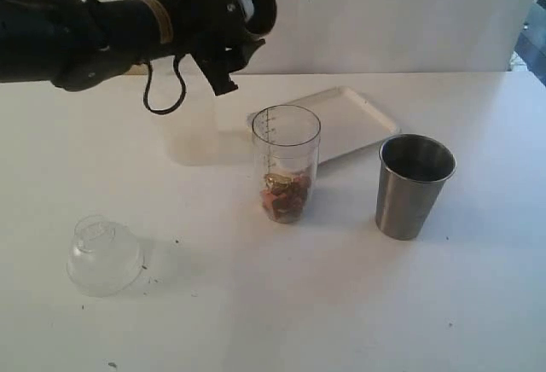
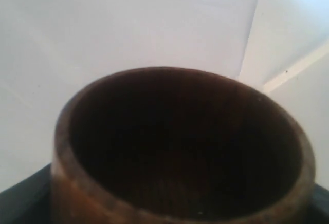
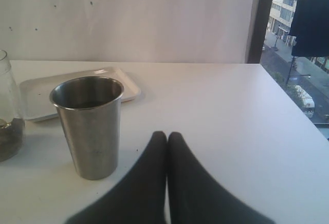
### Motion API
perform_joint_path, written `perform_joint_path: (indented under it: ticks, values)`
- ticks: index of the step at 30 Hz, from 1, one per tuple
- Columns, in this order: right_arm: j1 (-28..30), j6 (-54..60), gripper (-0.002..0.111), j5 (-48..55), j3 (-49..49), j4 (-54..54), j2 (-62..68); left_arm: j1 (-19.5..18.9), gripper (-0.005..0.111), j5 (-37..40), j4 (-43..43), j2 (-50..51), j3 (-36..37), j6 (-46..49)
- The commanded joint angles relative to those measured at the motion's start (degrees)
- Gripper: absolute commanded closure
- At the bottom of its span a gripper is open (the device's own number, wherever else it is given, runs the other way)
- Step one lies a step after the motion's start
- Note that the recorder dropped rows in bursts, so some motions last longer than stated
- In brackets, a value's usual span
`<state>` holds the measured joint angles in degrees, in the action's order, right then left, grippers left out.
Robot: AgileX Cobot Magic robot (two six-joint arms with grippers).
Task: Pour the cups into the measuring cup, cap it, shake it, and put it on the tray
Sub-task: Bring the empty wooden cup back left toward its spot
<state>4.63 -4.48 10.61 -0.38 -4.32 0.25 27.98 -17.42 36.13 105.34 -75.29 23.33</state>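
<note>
White bench (image 1: 256, 321) runs back to a pale wall. Nearest lies a clear domed lid (image 1: 104, 255). Farther in stands the measuring cup (image 1: 286, 146), its dark graduation marks too small to read, with reddish-brown bits heaped at its bottom. The steel tumbler (image 1: 414, 186) stands upright to its right. The right end effector (image 3: 167, 149) points past the tumbler, to its right, fingers pressed together on nothing. Behind are a frosted cup (image 1: 189, 124) and the tray (image 1: 354, 116). Above, the left end effector (image 1: 243, 26) grips the wooden cup (image 2: 180, 147), clear of the bench.

The left arm (image 1: 85, 31) is raised, left claw (image 1: 239, 22) clamped on the cup (image 2: 180, 147); right claw (image 3: 167, 136) empty, fingers (image 3: 149, 183) pressed together.
</note>
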Motion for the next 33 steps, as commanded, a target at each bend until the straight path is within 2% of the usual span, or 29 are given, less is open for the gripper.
perform_joint_path:
  ticks: [1,3,7,12,17,21,24,29,33]
  values:
    - [0.01,-0.25,0.108,-0.4,0.38,-0.01,-0.25,-3.65,0.107,-5.98,-1.44,-4.53,6.44,-11.78]
    - [0.01,-0.25,0.108,-0.4,0.38,-0.01,-0.25,-5.55,0.107,-10.1,-1.44,-6.23,10.11,-15.3]
    - [0.01,-0.25,0.108,-0.4,0.38,-0.01,-0.25,-8.3,0.107,-13.43,-3.42,-9.85,16.13,-17.69]
    - [0.01,-0.25,0.108,-0.4,0.38,-0.01,-0.25,-12.14,0.107,-18.46,-12.0,-13.5,23.09,-19.6]
    - [0.01,-0.25,0.108,-0.4,0.38,-0.01,-0.25,-17.05,0.107,-26.65,-15.77,-13.91,29.99,-25.73]
    - [0.01,-0.25,0.108,-0.4,0.38,-0.01,-0.25,-20.76,0.107,-30.89,-18.82,-13.91,34.59,-27.16]
    - [0.01,-0.25,0.108,-0.4,0.38,-0.01,-0.25,-23.34,0.107,-31.31,-21.2,-13.45,36.25,-27.68]
    - [0.01,-0.25,0.108,-0.4,0.38,-0.01,-0.25,-26.79,0.107,-38.71,-23.31,-8.77,38.01,-32.37]
    - [0.01,-0.25,0.108,-0.4,0.38,-0.01,-0.25,-28.58,0.107,-41.76,-23.31,-3.58,38.0,-32.62]
